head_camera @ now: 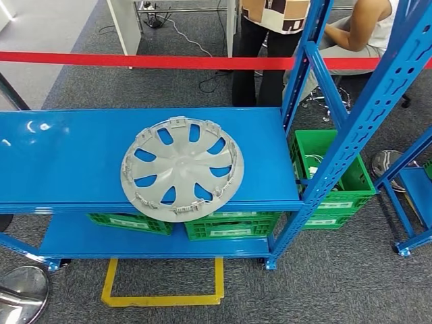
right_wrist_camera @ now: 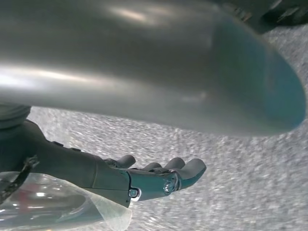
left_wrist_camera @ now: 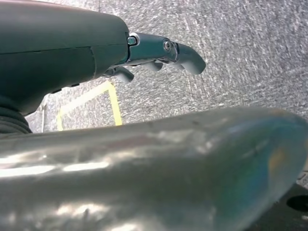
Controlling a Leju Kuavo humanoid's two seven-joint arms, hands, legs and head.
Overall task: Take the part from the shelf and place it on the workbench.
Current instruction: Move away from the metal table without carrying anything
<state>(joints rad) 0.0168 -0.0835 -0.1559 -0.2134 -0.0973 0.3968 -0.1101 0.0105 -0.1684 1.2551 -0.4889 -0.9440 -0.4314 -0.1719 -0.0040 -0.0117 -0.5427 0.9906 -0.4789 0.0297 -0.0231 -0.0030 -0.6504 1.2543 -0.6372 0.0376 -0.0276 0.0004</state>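
The part (head_camera: 181, 169), a grey wheel cover with curved spokes, lay flat on the upper board of the blue shelf (head_camera: 66, 158). It was near the front edge of this board, and its front rim reached a little over the edge. Nothing touched it.

Under the part, on the lower board of the shelf, stood two green crates (head_camera: 231, 225); two more green crates, stacked, stood on the floor behind the shelf's right post. On the grey carpet in front of the shelf was a yellow tape square (head_camera: 163, 287). Behind the shelf ran a red barrier tape (head_camera: 142, 61), and beyond it were two people (head_camera: 264, 47), one standing and one sitting.

The left hand (left_wrist_camera: 152, 53) hung over the carpet, near the yellow tape square, with its fingers (left_wrist_camera: 188, 57) stretched out, a little apart and holding nothing. The right hand (right_wrist_camera: 145, 178) hung over the bare carpet too, its fingers (right_wrist_camera: 192, 168) loosely extended, slightly apart and also holding nothing.
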